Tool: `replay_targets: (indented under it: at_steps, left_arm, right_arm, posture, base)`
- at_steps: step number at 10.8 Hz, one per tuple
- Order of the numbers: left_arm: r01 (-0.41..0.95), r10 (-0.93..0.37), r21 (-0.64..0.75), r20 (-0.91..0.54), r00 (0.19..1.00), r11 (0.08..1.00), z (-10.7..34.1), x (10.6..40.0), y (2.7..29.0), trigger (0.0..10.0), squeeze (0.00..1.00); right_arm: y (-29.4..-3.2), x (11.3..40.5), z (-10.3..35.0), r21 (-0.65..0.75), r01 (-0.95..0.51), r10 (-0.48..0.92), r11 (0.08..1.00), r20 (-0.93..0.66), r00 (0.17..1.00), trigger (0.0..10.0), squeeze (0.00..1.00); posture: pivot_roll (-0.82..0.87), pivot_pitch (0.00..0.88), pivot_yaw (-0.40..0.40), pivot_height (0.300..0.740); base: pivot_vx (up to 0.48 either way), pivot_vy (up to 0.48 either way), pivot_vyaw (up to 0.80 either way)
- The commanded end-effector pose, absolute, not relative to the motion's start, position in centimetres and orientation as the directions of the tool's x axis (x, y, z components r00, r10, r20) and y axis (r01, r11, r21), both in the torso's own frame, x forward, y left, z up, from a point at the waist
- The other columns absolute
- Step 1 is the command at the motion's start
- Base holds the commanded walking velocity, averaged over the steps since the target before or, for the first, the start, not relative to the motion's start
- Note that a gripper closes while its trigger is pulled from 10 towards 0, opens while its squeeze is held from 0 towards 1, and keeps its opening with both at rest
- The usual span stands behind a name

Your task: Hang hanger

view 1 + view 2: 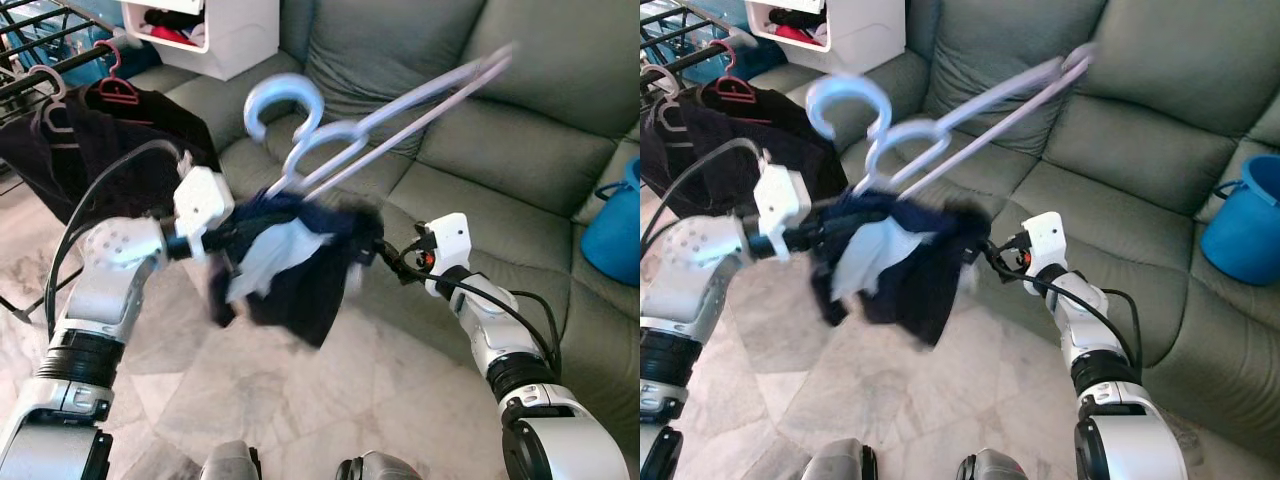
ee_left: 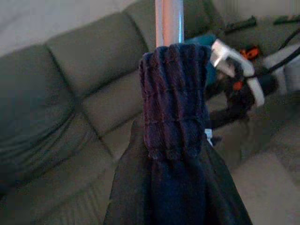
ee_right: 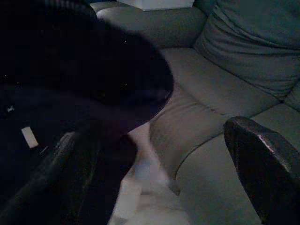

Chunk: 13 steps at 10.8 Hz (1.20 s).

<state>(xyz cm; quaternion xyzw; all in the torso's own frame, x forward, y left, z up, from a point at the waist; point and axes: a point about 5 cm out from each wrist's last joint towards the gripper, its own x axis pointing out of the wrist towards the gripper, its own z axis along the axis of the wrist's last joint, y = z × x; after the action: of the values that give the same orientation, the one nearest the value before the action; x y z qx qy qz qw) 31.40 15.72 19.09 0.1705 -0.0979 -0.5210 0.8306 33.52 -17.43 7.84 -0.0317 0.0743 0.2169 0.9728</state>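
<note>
Hanger: I see a pale lilac plastic hanger (image 1: pixel 330 140), blurred, raised in the air in front of the sofa, its hook (image 1: pixel 283 100) toward my left and its long arms slanting up toward my right.
Garment: a dark navy ribbed cloth with a pale patch (image 1: pixel 290 262) hangs bunched under the hanger's neck, between my two arms.
Left end effector: my left end effector (image 1: pixel 222 243) sits just at the left edge of the dark cloth, below the hanger hook; its fingers grip the fabric between them. In the left wrist view the cloth's ribbed cuff (image 2: pixel 176 101) wraps the hanger's bar right ahead of the camera.
Right end effector: my right end effector (image 1: pixel 378 250) touches the right side of the cloth; in the right wrist view its fingers (image 3: pixel 262 161) stand wide apart, with the dark fabric lying against one side.
Surroundings: a grey-green leather sofa (image 1: pixel 500 130) behind, a blue bucket (image 1: pixel 612 235) on its far right, and a black drying rack (image 1: pixel 40 50) with dark clothes at far left.
</note>
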Motion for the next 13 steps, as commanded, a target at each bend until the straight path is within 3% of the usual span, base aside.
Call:
replay_targets:
  at_steps: [1, 2, 5, 7, 9, 11, 13]
  left_arm:
    - [0.831, -0.917, 0.413, 0.027, 0.398, 0.372, 20.4, 31.2, 15.2, 0.0, 0.00]
    - [0.840, -0.925, 0.427, -0.023, 0.380, 0.335, 19.7, 30.9, 14.9, 0.0, 0.00]
    - [0.832, -0.907, 0.433, -0.071, 0.415, 0.347, 18.6, 31.2, 15.4, 0.0, 0.00]
    - [0.841, -0.919, 0.424, -0.050, 0.391, 0.335, 19.1, 31.0, 14.8, 0.0, 0.00]
    - [0.850, -0.930, 0.416, -0.026, 0.366, 0.323, 19.9, 30.7, 15.0, 0.0, 0.00]
    - [0.845, -0.937, 0.431, 0.003, 0.348, 0.315, 21.0, 30.7, 14.5, 0.0, 0.00]
    - [0.854, -0.946, 0.421, 0.033, 0.322, 0.305, 21.8, 30.5, 14.1, 0.0, 0.00]
  right_arm:
    - [-17.5, 33.9, 8.3, -0.030, -0.428, 0.419, 0.903, -0.153, 0.895, 10.0, 0.00]
    - [-17.4, 34.2, 9.7, -0.030, -0.443, 0.439, 0.896, -0.085, 0.894, 10.0, 0.00]
    - [-15.0, 34.0, 14.8, -0.033, -0.603, 0.602, 0.797, 0.124, 0.789, 10.0, 0.00]
    - [-15.8, 33.6, 13.3, -0.070, -0.612, 0.616, 0.787, 0.043, 0.787, 10.0, 0.00]
    - [-17.4, 33.2, 11.9, -0.023, -0.576, 0.575, 0.817, -0.035, 0.817, 10.0, 0.00]
    - [-18.0, 32.6, 9.8, 0.054, -0.590, 0.591, 0.806, -0.130, 0.796, 10.0, 0.00]
    - [-18.8, 32.2, 8.3, 0.046, -0.579, 0.575, 0.814, -0.205, 0.792, 10.0, 0.00]
  posture:
    - [-0.04, 0.000, -0.030, 0.740]
    - [-0.04, 0.000, -0.031, 0.740]
    - [-0.05, 0.000, -0.026, 0.740]
    - [-0.05, 0.000, -0.032, 0.740]
    - [-0.04, 0.000, -0.034, 0.740]
    - [-0.04, 0.000, -0.039, 0.740]
    - [-0.04, 0.000, -0.042, 0.740]
  base:
    - [0.000, 0.000, 0.00]
    - [0.000, 0.000, 0.00]
    - [0.000, 0.000, 0.00]
    - [0.000, 0.000, 0.00]
    - [0.000, 0.000, 0.00]
    - [0.000, 0.000, 0.00]
    - [0.000, 0.000, 0.00]
